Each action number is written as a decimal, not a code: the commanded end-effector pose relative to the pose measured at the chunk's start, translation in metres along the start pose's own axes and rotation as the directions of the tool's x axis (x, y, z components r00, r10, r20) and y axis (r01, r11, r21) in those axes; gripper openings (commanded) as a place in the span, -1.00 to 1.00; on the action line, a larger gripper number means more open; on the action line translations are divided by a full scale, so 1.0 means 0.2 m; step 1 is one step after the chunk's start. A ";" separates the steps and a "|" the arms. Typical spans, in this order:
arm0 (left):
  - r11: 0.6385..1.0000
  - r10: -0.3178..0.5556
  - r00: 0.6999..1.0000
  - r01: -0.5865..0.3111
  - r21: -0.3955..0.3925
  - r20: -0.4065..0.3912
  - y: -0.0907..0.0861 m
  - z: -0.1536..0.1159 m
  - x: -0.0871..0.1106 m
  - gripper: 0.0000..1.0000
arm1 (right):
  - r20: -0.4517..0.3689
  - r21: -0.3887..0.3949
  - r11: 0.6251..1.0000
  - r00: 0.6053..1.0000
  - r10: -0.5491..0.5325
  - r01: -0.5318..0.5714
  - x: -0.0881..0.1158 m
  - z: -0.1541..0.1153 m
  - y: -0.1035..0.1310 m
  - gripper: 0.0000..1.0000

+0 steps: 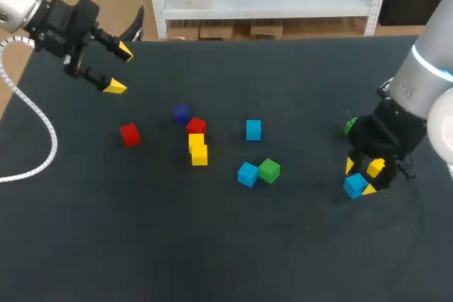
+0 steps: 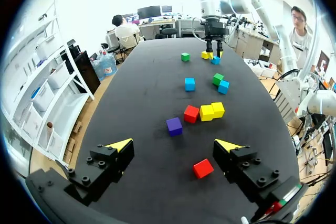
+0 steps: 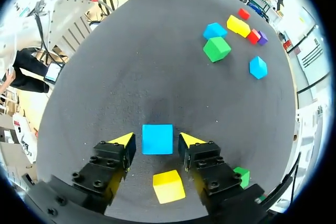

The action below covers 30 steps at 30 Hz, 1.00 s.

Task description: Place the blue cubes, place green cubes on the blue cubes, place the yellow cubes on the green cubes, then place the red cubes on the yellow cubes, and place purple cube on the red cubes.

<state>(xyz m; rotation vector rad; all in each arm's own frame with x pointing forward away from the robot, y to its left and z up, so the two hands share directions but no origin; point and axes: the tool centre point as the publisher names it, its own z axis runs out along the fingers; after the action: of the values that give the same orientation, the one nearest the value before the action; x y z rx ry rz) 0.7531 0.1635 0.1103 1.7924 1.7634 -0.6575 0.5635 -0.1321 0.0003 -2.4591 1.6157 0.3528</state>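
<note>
my right gripper [image 3: 156, 140] straddles the blue cube [image 3: 157, 139] at the table's [image 3: 115, 66] right side, fingers spread and not pinching it, so closing off-centre could twist it or knock the yellow cube [image 3: 168, 186] just behind.

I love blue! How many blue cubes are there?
3 blue cubes: one inside the open right gripper, one beside a green cube mid-table, one alone nearby. None seems hidden.

Broad table [image 1: 177, 252] with a matte, dark charcoal top under soft, even light
</note>
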 end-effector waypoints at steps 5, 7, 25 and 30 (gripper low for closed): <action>1.000 0.003 1.000 -0.003 -0.003 0.002 0.00 0.00 0.01 1.00 | 0.002 -0.011 1.000 1.000 -0.004 0.004 0.02 0.02 -0.01 0.03; 1.000 0.003 1.000 -0.003 -0.003 0.002 0.00 0.00 0.01 1.00 | 0.003 -0.011 1.000 1.000 -0.005 0.005 0.03 0.02 -0.02 -0.04; 1.000 0.003 1.000 -0.003 -0.003 0.002 0.00 0.00 0.01 1.00 | 0.026 0.016 0.971 0.971 0.238 -0.239 -0.08 -0.10 -0.12 -1.00; 1.000 0.003 1.000 -0.003 -0.003 0.002 0.00 0.00 0.01 1.00 | 0.034 0.024 0.951 0.951 0.309 -0.309 -0.17 -0.10 -0.23 -1.00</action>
<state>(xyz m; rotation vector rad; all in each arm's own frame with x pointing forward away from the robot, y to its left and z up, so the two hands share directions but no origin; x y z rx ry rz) 0.7531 0.1635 0.1103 1.7924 1.7634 -0.6575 0.5854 -0.1032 0.0324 -2.1607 1.9584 0.4125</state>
